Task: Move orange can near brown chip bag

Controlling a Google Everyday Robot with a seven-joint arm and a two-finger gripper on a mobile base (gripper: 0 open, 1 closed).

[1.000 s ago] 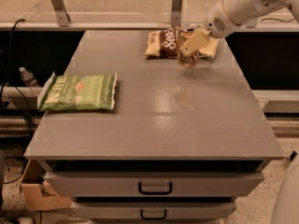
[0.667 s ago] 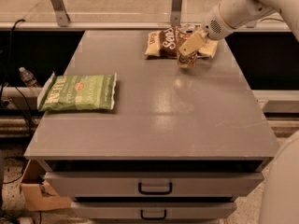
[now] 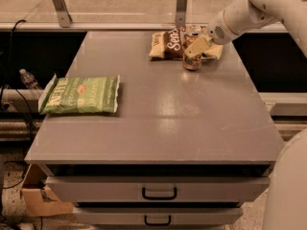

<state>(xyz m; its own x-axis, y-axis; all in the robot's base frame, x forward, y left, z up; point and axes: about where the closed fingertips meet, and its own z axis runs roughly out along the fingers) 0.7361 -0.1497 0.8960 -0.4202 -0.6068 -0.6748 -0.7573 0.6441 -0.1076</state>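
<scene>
Item: orange can. Upright on table w/ long axis vert., just beside brown chip bag on bag's camera-facing side; touching or not, can't tell.
My gripper: around can, can between my fingers. Grip state: can't tell.
Judgement: can is near bag, so next move prob. straight up.

This looks like a robotics lab or test bay. A plain grey metal worktop sits over two shallow drawers with black handles. Bare metal uprights stand behind it, and loose black cables and a brown cardboard box lie at floor level. A white robot arm has its pincer at the worktop's far right end.
</scene>
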